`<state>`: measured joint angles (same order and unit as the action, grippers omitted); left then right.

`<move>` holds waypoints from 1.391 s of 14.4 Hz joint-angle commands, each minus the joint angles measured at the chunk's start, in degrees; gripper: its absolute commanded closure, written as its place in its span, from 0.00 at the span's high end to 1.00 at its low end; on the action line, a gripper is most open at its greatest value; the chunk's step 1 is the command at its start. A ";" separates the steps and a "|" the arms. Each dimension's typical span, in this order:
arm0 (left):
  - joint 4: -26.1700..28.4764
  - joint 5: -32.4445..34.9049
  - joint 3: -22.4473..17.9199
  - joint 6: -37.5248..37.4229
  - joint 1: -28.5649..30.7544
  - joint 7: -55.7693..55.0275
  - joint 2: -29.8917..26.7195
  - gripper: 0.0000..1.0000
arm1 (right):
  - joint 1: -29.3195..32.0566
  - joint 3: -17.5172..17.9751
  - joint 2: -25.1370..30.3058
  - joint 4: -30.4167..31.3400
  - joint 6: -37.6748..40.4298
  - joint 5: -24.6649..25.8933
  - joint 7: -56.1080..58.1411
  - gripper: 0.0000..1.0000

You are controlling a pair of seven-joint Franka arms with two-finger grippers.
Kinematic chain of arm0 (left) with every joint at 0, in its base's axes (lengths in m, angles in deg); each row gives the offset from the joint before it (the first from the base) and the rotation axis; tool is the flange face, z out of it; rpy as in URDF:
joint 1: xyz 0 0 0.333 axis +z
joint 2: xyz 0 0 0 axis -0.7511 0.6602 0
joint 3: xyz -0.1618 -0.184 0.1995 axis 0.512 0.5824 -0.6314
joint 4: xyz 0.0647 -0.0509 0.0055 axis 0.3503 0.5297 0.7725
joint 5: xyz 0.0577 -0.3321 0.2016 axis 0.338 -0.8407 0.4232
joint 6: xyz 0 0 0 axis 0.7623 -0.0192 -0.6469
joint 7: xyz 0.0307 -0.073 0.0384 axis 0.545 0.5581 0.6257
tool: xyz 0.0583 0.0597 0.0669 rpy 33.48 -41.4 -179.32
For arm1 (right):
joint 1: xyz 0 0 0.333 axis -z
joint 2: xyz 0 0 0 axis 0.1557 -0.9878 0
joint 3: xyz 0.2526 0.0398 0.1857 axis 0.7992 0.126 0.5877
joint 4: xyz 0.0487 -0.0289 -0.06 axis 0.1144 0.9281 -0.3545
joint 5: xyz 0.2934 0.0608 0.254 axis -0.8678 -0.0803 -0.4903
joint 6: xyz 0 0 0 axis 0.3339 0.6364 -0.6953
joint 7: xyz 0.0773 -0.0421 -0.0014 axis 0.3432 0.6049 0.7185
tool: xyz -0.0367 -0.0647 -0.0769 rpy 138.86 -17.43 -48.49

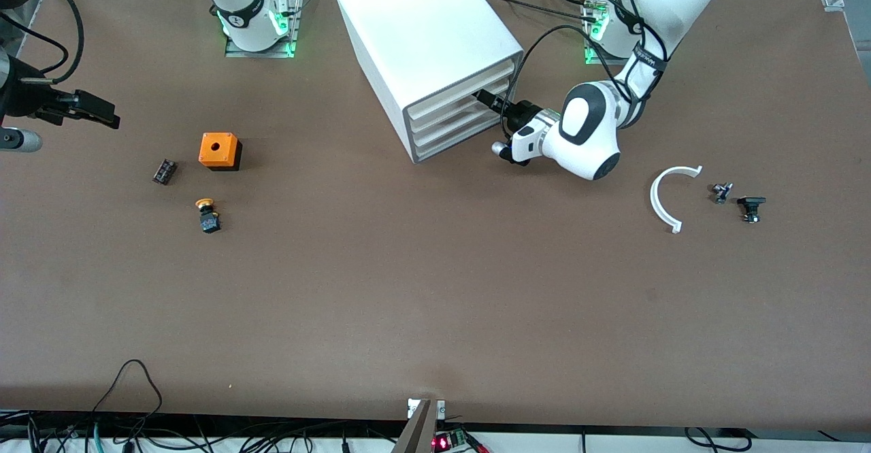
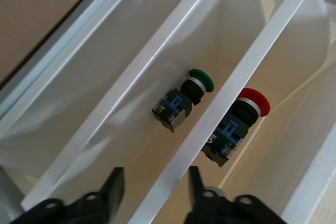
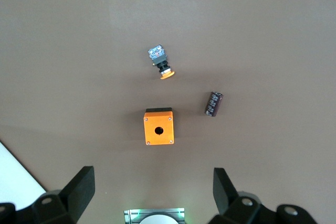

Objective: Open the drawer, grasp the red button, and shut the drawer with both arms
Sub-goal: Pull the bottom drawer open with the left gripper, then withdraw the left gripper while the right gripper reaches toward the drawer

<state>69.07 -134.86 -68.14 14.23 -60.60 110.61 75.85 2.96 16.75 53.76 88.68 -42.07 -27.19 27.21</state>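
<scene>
Left wrist view shows the left gripper (image 2: 152, 195) spread wide, straddling the front edge of the drawer (image 2: 220, 87), which is still shut in the cabinet (image 1: 425, 38). The button (image 2: 239, 124) lies inside, not yet grasped. Opening, grabbing and closing remain. The right gripper (image 3: 152, 190) waits, also spread wide, above the worktop (image 1: 435, 303).

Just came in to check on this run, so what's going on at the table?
The left gripper is at the front of the white cabinet, open, its fingers straddling a drawer front. The left wrist view shows the red button and a green button lying in neighbouring drawers. The right gripper hangs open above the orange box, waiting.
</scene>
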 commanded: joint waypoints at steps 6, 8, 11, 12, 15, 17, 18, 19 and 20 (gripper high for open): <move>-0.04 -1.02 -2.47 10.98 1.63 1.36 -1.10 0.00 | -0.16 -0.08 -0.36 -1.68 1.17 -0.33 0.62 1.00; -2.32 -0.67 -5.02 14.52 1.99 1.19 -1.71 0.00 | -0.16 -0.08 -0.36 -1.68 0.65 -0.33 0.70 1.00; -4.26 -1.19 -5.73 16.02 2.43 1.36 -1.63 0.36 | -0.86 0.97 -0.28 -1.68 1.17 -0.33 -0.18 1.00; -4.53 -1.63 -5.65 17.07 2.43 1.36 -1.89 0.99 | -0.95 1.23 -0.28 -1.68 1.17 -0.33 -0.18 1.00; -4.70 -1.63 -5.73 18.31 3.48 1.45 -4.08 1.00 | -2.26 4.13 -0.19 -1.68 1.17 -0.15 -0.44 1.00; -4.70 -1.02 -5.73 20.66 3.66 1.27 -5.75 1.00 | -3.49 6.50 -0.36 -1.68 0.29 0.46 -2.01 1.00; -4.70 -0.58 -5.73 23.38 3.75 1.71 -6.89 1.00 | -3.93 6.94 -0.45 -1.77 0.12 0.55 -2.72 1.00; -4.88 0.29 -5.82 24.97 4.70 1.80 -8.03 1.00 | -4.11 6.95 -0.89 -1.77 -0.50 0.29 -2.72 1.00; -4.88 1.78 -6.08 25.25 6.37 1.80 -9.87 1.00 | -4.20 7.04 -1.07 -1.86 -1.63 -0.15 -2.72 1.00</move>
<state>63.60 -135.53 -73.81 38.37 -56.43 113.09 70.22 -1.08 23.82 53.67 88.14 -42.72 -27.19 24.90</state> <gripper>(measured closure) 0.084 0.000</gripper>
